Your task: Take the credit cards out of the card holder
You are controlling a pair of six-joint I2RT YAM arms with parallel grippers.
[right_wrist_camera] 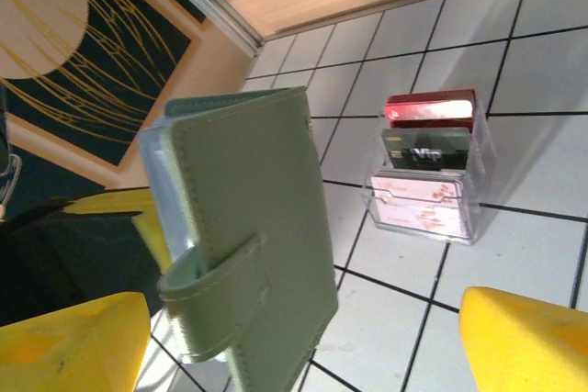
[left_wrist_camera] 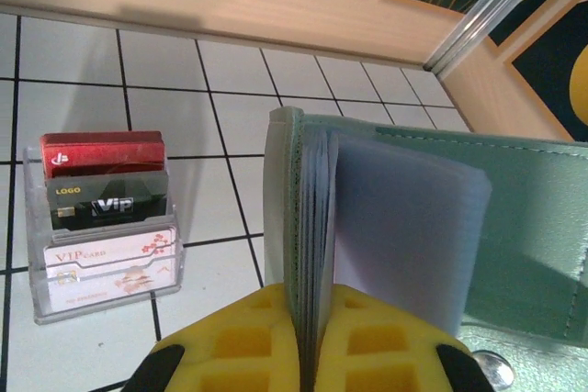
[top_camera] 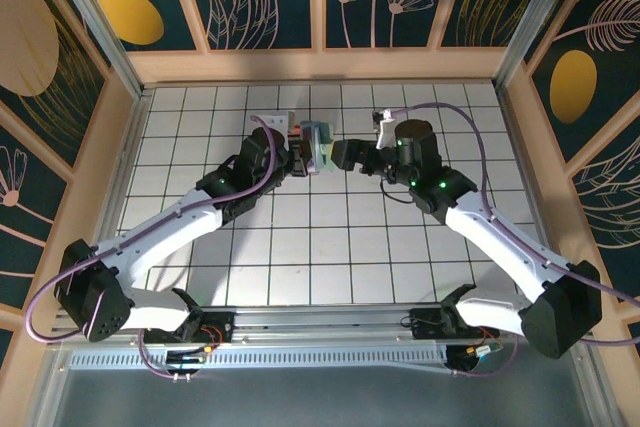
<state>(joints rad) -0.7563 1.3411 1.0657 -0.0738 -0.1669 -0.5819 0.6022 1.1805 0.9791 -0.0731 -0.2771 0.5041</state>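
We note a white tiled table (top_camera: 300, 247) fenced by wooden walls (top_camera: 320, 65) with leaf-painted panels. A clear stand (left_wrist_camera: 55, 308) on the far tiles holds a red card (left_wrist_camera: 103, 151), a black VIP card (left_wrist_camera: 110, 204) and a white VIP card (left_wrist_camera: 115, 263). The left gripper (left_wrist_camera: 312, 337) clamps the card holder (left_wrist_camera: 404, 227) upright above mid-table, and the right gripper (right_wrist_camera: 299, 346) has its jaws wide apart, flanking it.

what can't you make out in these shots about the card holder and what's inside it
- Left wrist view: whether anything sits in the card holder; its sleeves stand edge-on behind a blue-grey leaf.
- Right wrist view: its inside, hidden by the green cover.
- Top view: the holder is too small to read.
- Left wrist view: fingers of the left gripper, cut by the bottom edge.
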